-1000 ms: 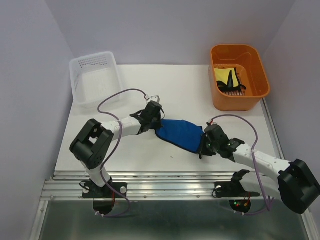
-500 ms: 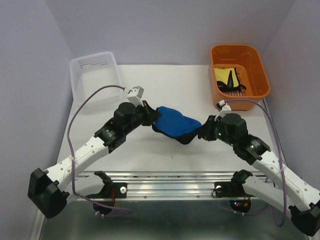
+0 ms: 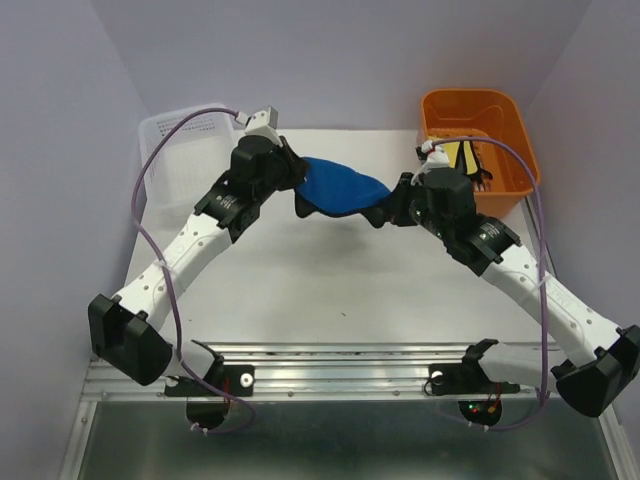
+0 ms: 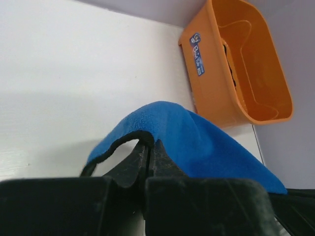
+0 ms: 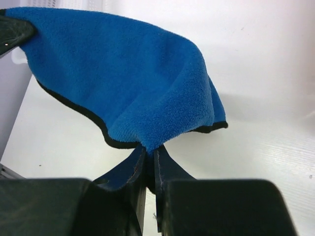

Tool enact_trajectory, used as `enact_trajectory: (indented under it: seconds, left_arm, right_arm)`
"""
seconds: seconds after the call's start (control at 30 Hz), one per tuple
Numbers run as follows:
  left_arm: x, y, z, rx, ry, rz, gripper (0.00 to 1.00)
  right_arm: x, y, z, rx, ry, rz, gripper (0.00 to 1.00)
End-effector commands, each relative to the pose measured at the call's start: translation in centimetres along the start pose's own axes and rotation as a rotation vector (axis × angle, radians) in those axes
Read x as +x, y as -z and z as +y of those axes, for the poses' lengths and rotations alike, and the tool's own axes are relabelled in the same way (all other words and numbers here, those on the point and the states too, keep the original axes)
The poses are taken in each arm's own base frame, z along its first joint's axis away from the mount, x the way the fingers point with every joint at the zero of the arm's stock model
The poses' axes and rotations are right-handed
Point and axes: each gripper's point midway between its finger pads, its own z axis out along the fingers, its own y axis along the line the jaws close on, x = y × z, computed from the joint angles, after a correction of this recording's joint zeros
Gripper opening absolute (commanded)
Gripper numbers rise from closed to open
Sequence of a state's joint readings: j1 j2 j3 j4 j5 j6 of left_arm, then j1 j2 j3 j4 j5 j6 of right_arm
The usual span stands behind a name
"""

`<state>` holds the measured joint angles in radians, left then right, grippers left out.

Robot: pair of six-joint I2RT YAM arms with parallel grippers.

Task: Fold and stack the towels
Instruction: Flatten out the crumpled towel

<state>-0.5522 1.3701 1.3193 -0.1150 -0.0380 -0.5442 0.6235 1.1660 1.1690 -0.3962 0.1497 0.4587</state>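
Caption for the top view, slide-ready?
Left hand and right hand hold a blue towel between them over the table beside the orange bin.

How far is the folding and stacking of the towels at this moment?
Done: nothing visible; no folded towel lies on the table. In hand: the blue towel, lifted and pinched at opposite ends by the left end effector and the right end effector. Left: folding it, then the yellow towel lying in the orange bin, and stacking.
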Motion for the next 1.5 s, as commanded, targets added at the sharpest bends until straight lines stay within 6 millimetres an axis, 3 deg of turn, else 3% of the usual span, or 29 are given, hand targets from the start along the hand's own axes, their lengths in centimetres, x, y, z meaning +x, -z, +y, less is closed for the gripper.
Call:
enact_trajectory:
  seconds: [0.0,0.03,0.07,0.17,0.2,0.23,0.27,0.3,0.33,0.37,0.4,0.43,0.47,0.6,0.77,0.83,0.93,0.97,1.0,1.07,1.2,1.27,1.37,1.47]
  left_arm:
    - [1.1,2.3,1.2,0.0,-0.004,-0.006,0.0]
    - [2.3,2.4,1.9,-0.017,0.033,0.01,0.0]
    - [5.2,2.6,3.8,-0.041,0.038,0.055,0.02]
    - [10.7,3.3,7.4,-0.124,0.125,0.143,0.05]
    - [15.2,3.9,10.2,-0.18,0.142,0.225,0.05]
    - [17.1,4.3,11.2,-0.195,0.175,0.26,0.07]
    - [20.5,5.4,12.4,-0.187,0.186,0.332,0.1]
    - [21.6,6.0,13.0,-0.195,0.191,0.359,0.18]
    - [22.3,6.4,13.3,-0.198,0.195,0.371,0.29]
    - [22.9,7.2,13.8,-0.202,0.197,0.382,0.51]
    - [23.1,7.6,13.9,-0.205,0.198,0.381,0.75]
    - [23.2,8.0,14.1,-0.212,0.201,0.378,0.88]
    - [23.3,8.3,14.3,-0.217,0.205,0.373,0.99]
    - [23.7,9.8,14.9,-0.238,0.214,0.378,0.99]
    - [24.8,10.7,14.9,-0.219,0.223,0.398,0.99]
    - [23.3,9.9,15.7,-0.272,0.21,0.323,0.99]
    - [20.4,8.1,15.2,-0.305,0.16,0.259,0.99]
    - [20.4,7.4,15.9,-0.346,0.134,0.265,0.99]
    - [19.5,6.8,15.4,-0.347,0.124,0.258,0.99]
    - [20.1,6.4,15.7,-0.379,0.106,0.305,0.97]
    - [24.1,8.0,15.4,-0.318,0.151,0.447,0.94]
    - [26.2,10.1,12.9,-0.187,0.181,0.53,0.96]
    - [28.4,13.2,12.1,-0.168,0.189,0.629,0.96]
    - [29.2,14.6,12.5,-0.211,0.185,0.661,0.95]
  right_arm:
    - [-0.3,2.1,0.6,-0.073,0.021,-0.049,0.08]
    - [0.3,2.9,0.7,-0.098,0.013,-0.051,0.09]
    - [4.3,2.3,-0.3,-0.106,-0.005,0.041,0.09]
    - [10.1,2.9,-1.6,-0.126,-0.087,0.154,0.12]
    - [15.5,2.7,-3.5,-0.109,-0.107,0.258,0.13]
    - [17.8,2.9,-4.2,-0.091,-0.163,0.307,0.15]
    - [21.8,3.4,-6.1,-0.052,-0.174,0.386,0.17]
    - [21.8,3.6,-5.8,-0.064,-0.188,0.39,0.19]
    - [24.2,4.2,-7.0,-0.037,-0.196,0.448,0.25]
    - [25.0,4.8,-7.4,-0.018,-0.206,0.472,0.34]
    - [25.0,5.0,-7.6,-0.01,-0.204,0.468,0.58]
    - [24.6,5.1,-7.7,-0.007,-0.199,0.456,0.71]
    - [24.1,5.1,-7.8,0.004,-0.195,0.439,0.76]
    - [21.5,5.4,-8.7,0.07,-0.169,0.342,0.91]
    - [20.7,5.2,-9.1,0.109,-0.176,0.322,0.92]
    - [19.5,4.4,-9.0,0.109,-0.178,0.263,0.93]
    - [17.2,3.1,-9.4,0.176,-0.167,0.199,0.92]
    - [17.3,2.5,-9.9,0.216,-0.154,0.213,0.92]
    - [16.2,2.3,-9.7,0.236,-0.152,0.204,0.91]
    - [16.3,2.2,-10.3,0.292,-0.134,0.235,0.9]
    - [19.6,3.2,-10.2,0.27,-0.133,0.379,0.89]
    - [21.4,3.9,-9.9,0.223,-0.134,0.442,0.89]
    - [23.7,5.8,-8.9,0.144,-0.153,0.549,0.89]
    - [25.5,6.6,-8.2,0.1,-0.192,0.63,0.89]
